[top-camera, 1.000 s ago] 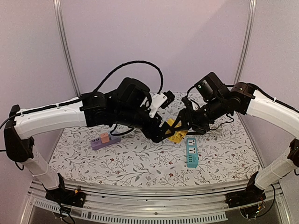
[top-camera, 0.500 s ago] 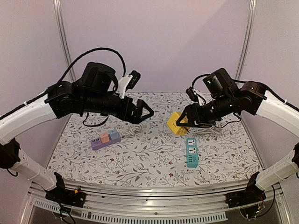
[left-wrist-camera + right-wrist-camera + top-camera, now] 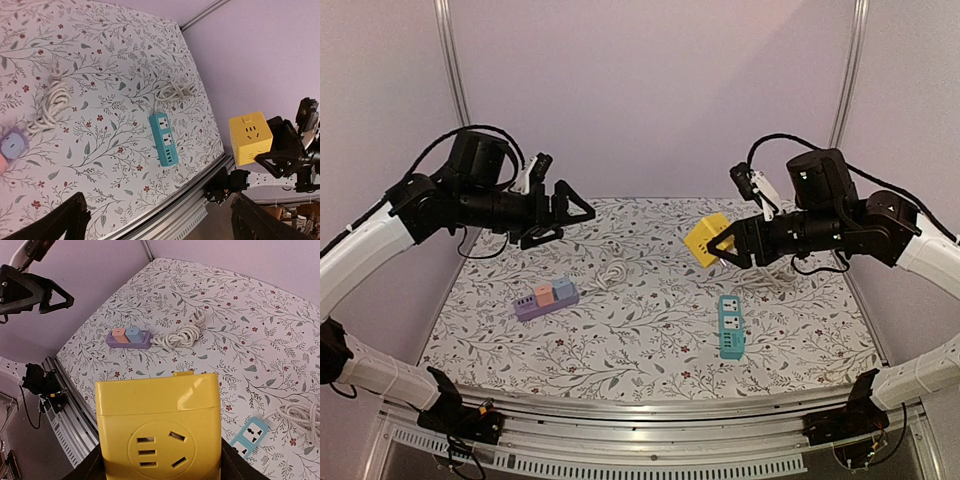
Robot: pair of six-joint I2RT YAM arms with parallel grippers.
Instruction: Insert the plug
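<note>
My right gripper is shut on a yellow cube socket and holds it in the air above the table's right middle. In the right wrist view the cube fills the space between the fingers, with one socket face toward the camera. The cube also shows in the left wrist view. A coiled white cable with a plug lies on the table; the plug is at the coil's far end. My left gripper is open and empty, raised at the left, far from the cube and the cable.
A teal power strip lies front right, with a second white cable behind it. A purple strip with pink and blue blocks lies at the left. The metal rail runs along the table's near edge.
My left arm has pulled back from the cube to the left and up, its jaws open. My right gripper has lifted the yellow cube higher off the table.
</note>
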